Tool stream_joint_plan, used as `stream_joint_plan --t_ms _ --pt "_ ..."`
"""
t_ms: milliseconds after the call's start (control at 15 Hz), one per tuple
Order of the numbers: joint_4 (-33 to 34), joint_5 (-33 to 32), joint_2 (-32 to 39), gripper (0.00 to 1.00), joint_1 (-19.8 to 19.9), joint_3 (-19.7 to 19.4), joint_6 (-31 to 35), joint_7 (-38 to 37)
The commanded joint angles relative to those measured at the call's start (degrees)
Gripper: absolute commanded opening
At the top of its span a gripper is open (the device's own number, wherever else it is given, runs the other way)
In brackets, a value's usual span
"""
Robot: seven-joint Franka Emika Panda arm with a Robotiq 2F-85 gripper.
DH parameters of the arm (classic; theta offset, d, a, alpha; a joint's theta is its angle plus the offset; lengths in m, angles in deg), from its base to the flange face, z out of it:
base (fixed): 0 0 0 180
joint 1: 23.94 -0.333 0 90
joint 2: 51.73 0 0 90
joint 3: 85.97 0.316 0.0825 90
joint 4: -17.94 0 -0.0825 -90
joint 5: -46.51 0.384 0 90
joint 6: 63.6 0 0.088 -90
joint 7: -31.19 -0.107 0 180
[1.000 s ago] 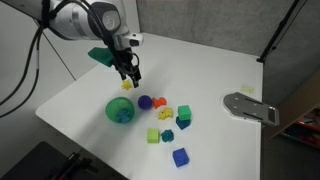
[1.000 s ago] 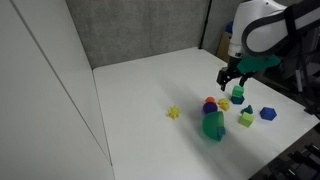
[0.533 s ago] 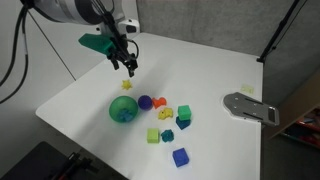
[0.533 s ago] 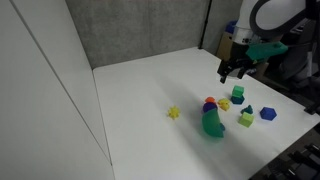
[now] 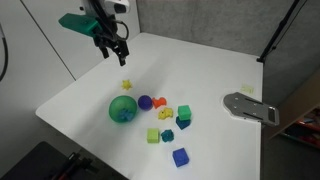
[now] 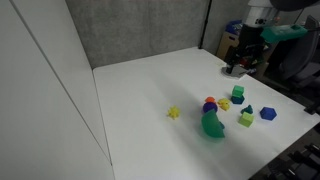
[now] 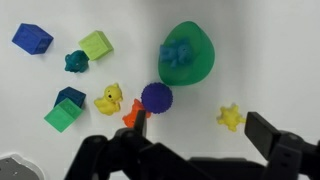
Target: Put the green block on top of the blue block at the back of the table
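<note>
The green block lies on top of the small dark navy-blue block. In an exterior view the green block sits on top of the navy block. It also shows in an exterior view. My gripper is open and empty. It hangs high above the table, over the yellow star, well away from both blocks. In both exterior views the gripper is up near the back of the table.
A green bowl with a blue toy in it, a purple ball, an orange piece, a yellow duck, a lime block, a teal piece and a royal-blue cube are clustered together. A grey plate lies at the table's edge.
My gripper has risen and moved away from the cluster of toys toward the back of the table, still empty. The blocks have not moved.
</note>
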Motion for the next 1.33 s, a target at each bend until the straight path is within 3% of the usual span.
stream_joint_plan --t_ms 0,533,1267 --pt "-1.87 0.44 -5.20 1.00 1.03 1.04 -1.05 -0.58" --pt "-1.03 0.78 -8.00 1.00 1.64 1.14 -2.68 -0.07" --pt "-0.45 0.10 -6.46 1.00 1.64 1.43 -1.73 -0.01"
